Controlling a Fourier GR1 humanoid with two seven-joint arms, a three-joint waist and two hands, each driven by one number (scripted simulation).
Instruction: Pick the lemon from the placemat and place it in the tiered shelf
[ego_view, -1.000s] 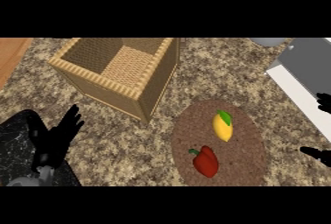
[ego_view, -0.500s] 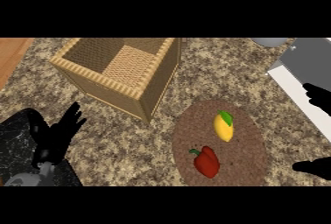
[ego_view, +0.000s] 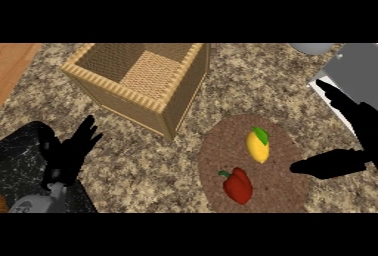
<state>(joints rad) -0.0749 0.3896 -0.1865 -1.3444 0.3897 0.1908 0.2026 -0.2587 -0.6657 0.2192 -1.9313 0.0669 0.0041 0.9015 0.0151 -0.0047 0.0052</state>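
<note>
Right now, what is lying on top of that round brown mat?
A yellow lemon with a green leaf and a red bell pepper lie on the round brown woven placemat. The right robot hand covers its right edge.

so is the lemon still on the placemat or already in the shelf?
On the placemat. The lemon lies on the round brown placemat beside the red pepper; the right hand is open, not holding it.

Woven wicker shelf (ego_view: 140, 82), speckled stone counter (ego_view: 244, 75)

Lemon (ego_view: 257, 145) and red pepper (ego_view: 238, 185) are seen on placemat (ego_view: 284, 150); open right hand (ego_view: 353, 134) is spread beside the placemat, wicker shelf (ego_view: 140, 80) up-left of it.
</note>
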